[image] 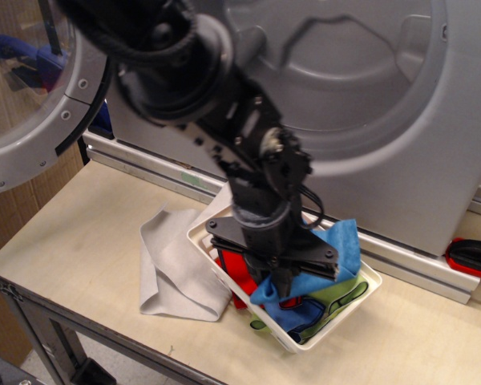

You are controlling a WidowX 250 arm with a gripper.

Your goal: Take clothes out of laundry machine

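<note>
One cam, high front view, prob. close, facing laundry machine (401, 152).

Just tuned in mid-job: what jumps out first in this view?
The black arm fills the middle, its gripper low over the white basket with the blue cloth bunched at it. Behind, the grey washer stands with its drum mouth open, its door swung to the left.
</note>
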